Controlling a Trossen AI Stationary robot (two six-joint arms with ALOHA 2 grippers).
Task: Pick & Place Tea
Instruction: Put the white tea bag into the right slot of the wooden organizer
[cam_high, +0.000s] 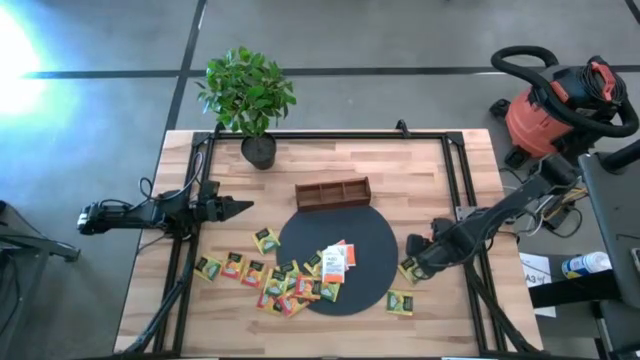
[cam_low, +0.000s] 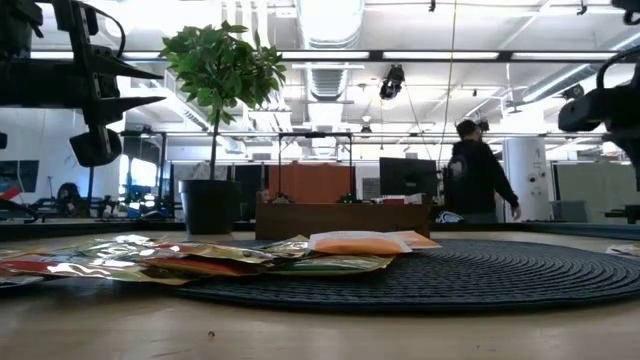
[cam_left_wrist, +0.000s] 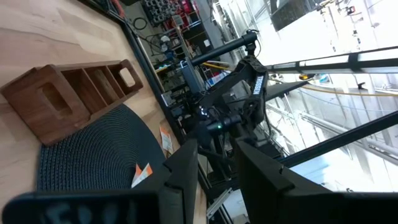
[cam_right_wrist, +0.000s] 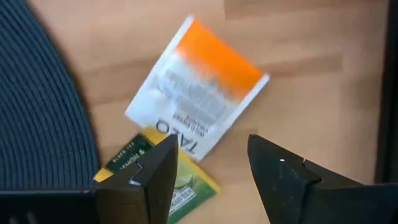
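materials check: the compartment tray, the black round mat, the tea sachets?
Compartment tray: looks like dark stained wood, matte, with visible grain.
Black round mat: likely woven cord or fibre; concentric ribs show.
Tea sachets: printed paper by the look; some in the low view glint, so possibly foil-lined.

Two dark fingers (cam_right_wrist: 140, 183) of the right gripper (cam_right_wrist: 211, 171) are seen spread apart, with nothing held between them, above a light wooden table (cam_right_wrist: 311, 74). Just beyond the fingertips a white-with-orange tea sachet (cam_right_wrist: 198, 84) is laid flat and tilted on the wood, and its lower corner is overlapped onto a green-and-yellow tea sachet (cam_right_wrist: 183, 186), which is partly hidden behind one finger. Beside both sachets the curved edge of a dark ribbed mat (cam_right_wrist: 43, 106) is shown.
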